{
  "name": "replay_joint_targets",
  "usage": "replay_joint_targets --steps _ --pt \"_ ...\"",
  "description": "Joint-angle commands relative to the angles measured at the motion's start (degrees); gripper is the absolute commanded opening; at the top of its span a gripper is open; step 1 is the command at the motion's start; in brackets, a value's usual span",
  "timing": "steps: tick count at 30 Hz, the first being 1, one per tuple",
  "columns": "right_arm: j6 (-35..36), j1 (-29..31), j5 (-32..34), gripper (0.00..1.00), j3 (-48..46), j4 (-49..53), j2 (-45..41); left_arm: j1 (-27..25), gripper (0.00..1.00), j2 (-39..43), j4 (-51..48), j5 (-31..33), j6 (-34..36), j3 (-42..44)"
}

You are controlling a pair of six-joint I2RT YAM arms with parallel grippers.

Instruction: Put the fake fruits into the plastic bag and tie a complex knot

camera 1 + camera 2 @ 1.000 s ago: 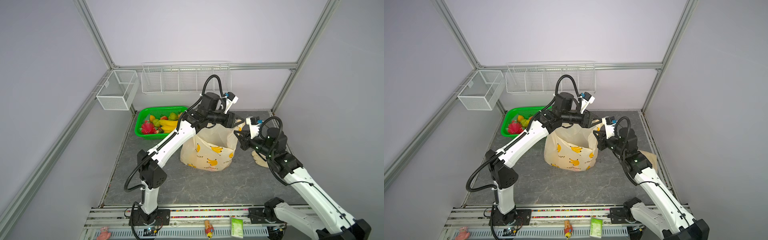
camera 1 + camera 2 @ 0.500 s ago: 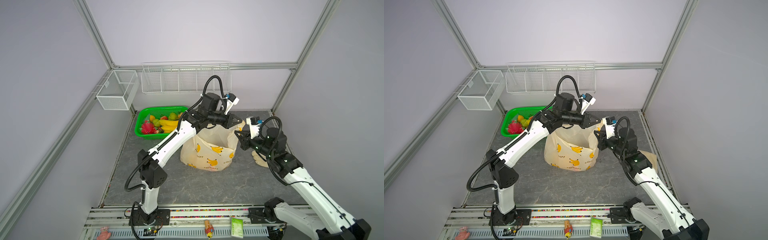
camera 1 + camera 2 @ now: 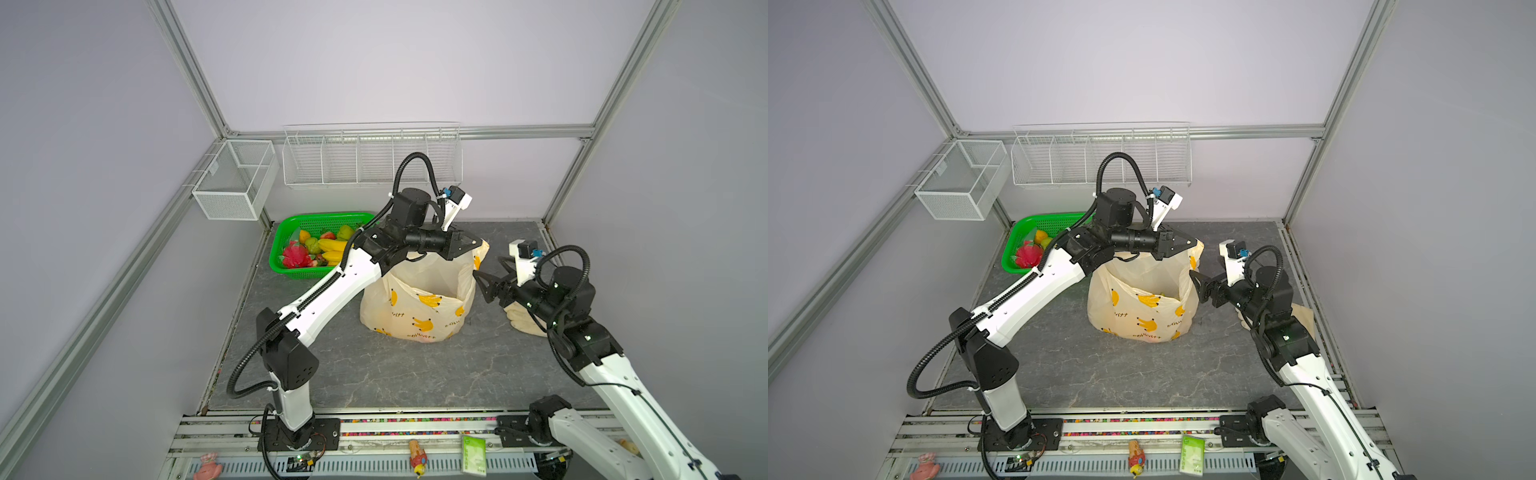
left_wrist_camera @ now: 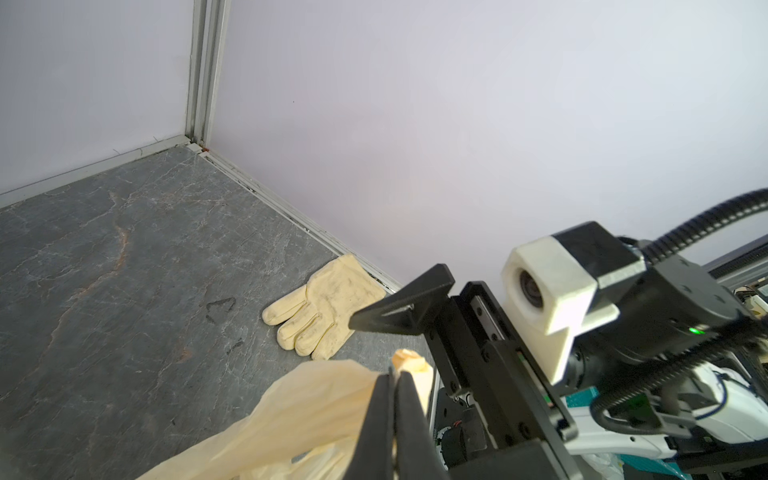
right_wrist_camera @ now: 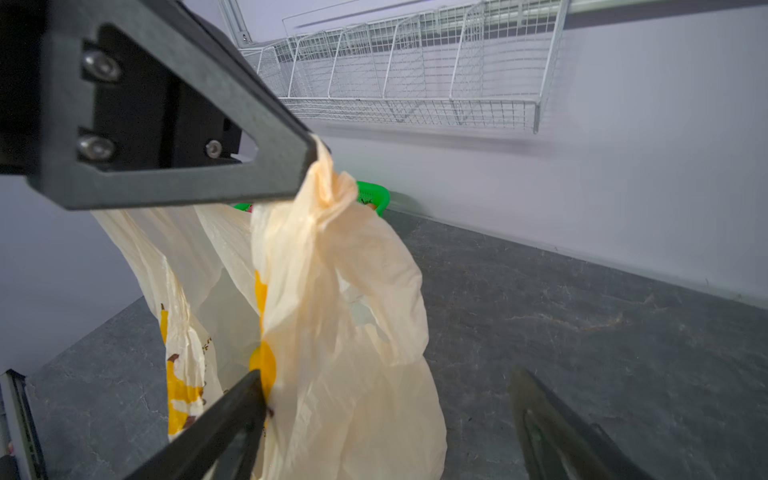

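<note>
The plastic bag [image 3: 419, 307] stands open at the centre of both top views, long axis upright, its upper right handle [image 5: 332, 183] pinched by the left gripper [image 3: 477, 245], jaws closed on it. The right gripper [image 3: 483, 286], jaws wide and empty, sits just right of the bag, pointing left at it, well placed to take its free side. Fake fruits [image 3: 320, 249] lie in the green basket [image 3: 332, 217], upper left
</note>
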State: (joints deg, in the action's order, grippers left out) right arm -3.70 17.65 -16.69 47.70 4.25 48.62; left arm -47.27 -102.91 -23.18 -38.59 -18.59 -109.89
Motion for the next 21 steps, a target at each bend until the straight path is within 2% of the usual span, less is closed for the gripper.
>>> replay_joint_targets --steps 1,6,9,10,11,14,17,19,21 --pt "5.20 -0.84 -11.66 0.91 -1.22 -9.73 3.16 0.06 0.00 2.60 1.70 -2.01 -2.38 0.82" --pt "4.29 -0.95 -21.43 0.92 1.59 -16.78 8.97 0.24 0.00 4.37 2.61 -3.15 -4.26 2.07" --pt "3.96 -1.05 -21.78 0.99 0.45 -20.94 11.83 0.42 0.00 5.05 3.60 -3.59 -5.32 2.66" --pt "4.06 -1.11 -21.59 0.97 0.09 -21.57 12.63 0.58 0.00 5.18 3.92 -3.76 -5.98 2.70" --pt "3.75 -1.10 -21.46 0.90 -0.71 -22.77 13.29 0.68 0.00 5.27 4.73 -4.31 -6.87 2.88" --pt "1.90 -1.21 -19.56 0.59 -4.66 -27.79 14.64 1.28 0.00 5.86 7.70 -4.92 -9.66 3.84" --pt "0.27 -1.16 -17.09 0.37 -9.14 -31.37 14.55 1.91 0.00 6.20 8.50 -4.34 -10.66 4.25" --pt "-0.57 -1.15 -15.93 0.29 -11.28 -32.53 14.44 2.17 0.00 6.53 8.75 -3.72 -10.67 4.79" --pt "-1.19 -1.19 -14.74 0.25 -12.62 -32.44 14.05 2.44 0.00 6.70 9.39 -3.27 -10.78 5.53"
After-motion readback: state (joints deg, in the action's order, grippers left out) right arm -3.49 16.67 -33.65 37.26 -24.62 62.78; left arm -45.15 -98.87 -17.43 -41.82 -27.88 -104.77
